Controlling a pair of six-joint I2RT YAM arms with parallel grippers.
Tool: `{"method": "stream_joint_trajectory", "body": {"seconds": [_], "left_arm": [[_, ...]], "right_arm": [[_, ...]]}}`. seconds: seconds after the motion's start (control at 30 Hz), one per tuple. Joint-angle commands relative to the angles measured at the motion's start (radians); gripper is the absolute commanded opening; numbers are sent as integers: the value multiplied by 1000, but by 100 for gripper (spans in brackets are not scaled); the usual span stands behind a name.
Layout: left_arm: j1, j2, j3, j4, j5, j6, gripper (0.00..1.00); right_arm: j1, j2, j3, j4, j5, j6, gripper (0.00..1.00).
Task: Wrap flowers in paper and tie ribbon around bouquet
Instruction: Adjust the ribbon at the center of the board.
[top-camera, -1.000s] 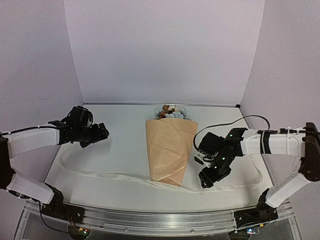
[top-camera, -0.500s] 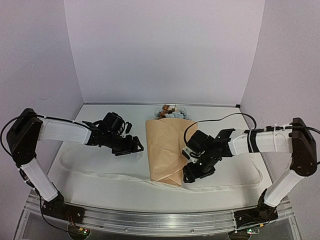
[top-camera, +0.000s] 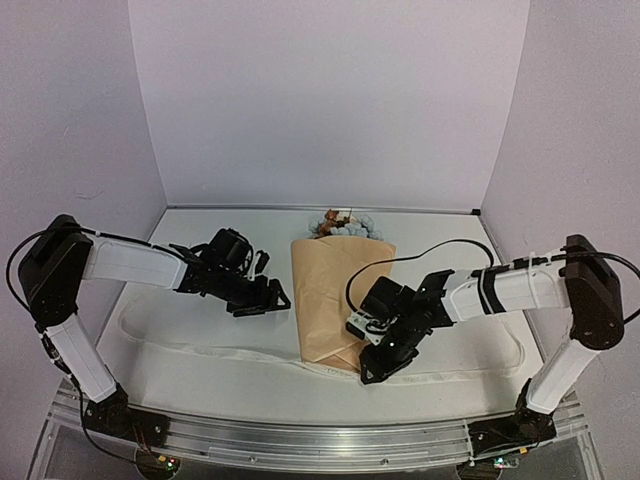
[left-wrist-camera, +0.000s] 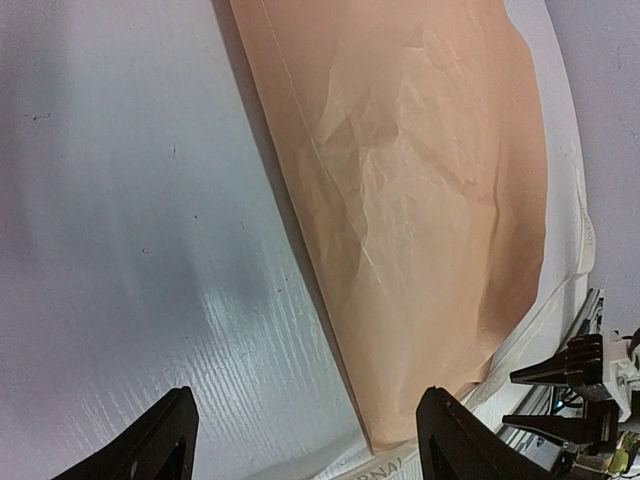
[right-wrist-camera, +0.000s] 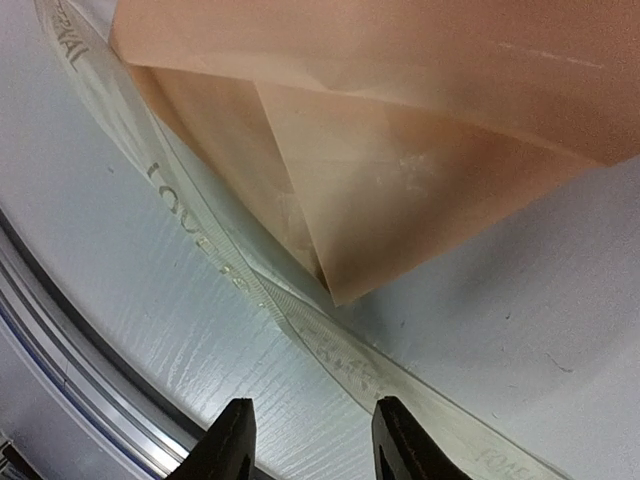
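The bouquet is a tan paper (top-camera: 335, 295) cone lying mid-table, with the flowers (top-camera: 345, 226) poking out of its far, wide end. The cream ribbon (top-camera: 215, 352) runs across the table under the cone's narrow near tip. My left gripper (top-camera: 270, 298) hovers open just left of the cone; in its wrist view the paper (left-wrist-camera: 420, 180) edge and ribbon (left-wrist-camera: 385, 462) lie ahead of its open left gripper (left-wrist-camera: 310, 440). My right gripper (top-camera: 373, 372) is at the cone's tip. Its wrist view shows the right gripper (right-wrist-camera: 312, 440) open, narrower, over the ribbon (right-wrist-camera: 330, 350) below the paper (right-wrist-camera: 400, 130) fold.
The ribbon loops out to both sides of the table, near the left wall (top-camera: 125, 320) and right wall (top-camera: 518, 350). The metal rail (top-camera: 300, 435) edges the table's near side. Lilac walls enclose the back and both sides.
The left arm swung right to the cone's left edge. The right arm moved left and down to the cone's tip, and its jaws narrowed.
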Motion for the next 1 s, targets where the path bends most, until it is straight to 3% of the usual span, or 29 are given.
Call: {"method": "stream_joint_trajectory", "body": {"seconds": [0.0,0.53,0.97], "left_arm": [[3,15,55,4,16,23,78],[3,34,86,-12,36,32,78],[3,36,88,-11,41,32,79]], "right_arm": [[14,27,23,-14,-16,-27,37],[15,76,33,-69,109,-65,9],[-8,29,-11,-81,222,-84,7]]}}
